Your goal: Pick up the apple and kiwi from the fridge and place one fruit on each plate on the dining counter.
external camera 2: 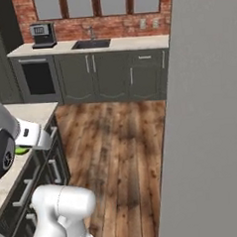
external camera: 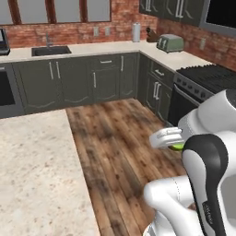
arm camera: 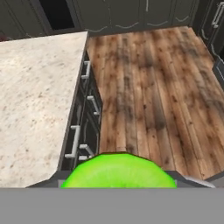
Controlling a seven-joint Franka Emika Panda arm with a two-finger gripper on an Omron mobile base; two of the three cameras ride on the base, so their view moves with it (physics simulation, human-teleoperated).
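My gripper [arm camera: 119, 186] clamped on the kiwi [arm camera: 119, 171], dining counter [arm camera: 35, 96] edge at nine o'clock, open wood floor [arm camera: 148, 87] at twelve, stove [external camera: 207, 76] showing from the left base.

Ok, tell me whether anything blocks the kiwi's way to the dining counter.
Nothing visible does. The kiwi sits in the gripper above wooden floor, just off the corner of the dining counter. The stretch of stone top in view is bare; no plates can be seen from here.

A toaster [external camera: 170, 43] and coffee machine [external camera 2: 42, 35] sit near the sink [external camera 2: 91, 43].
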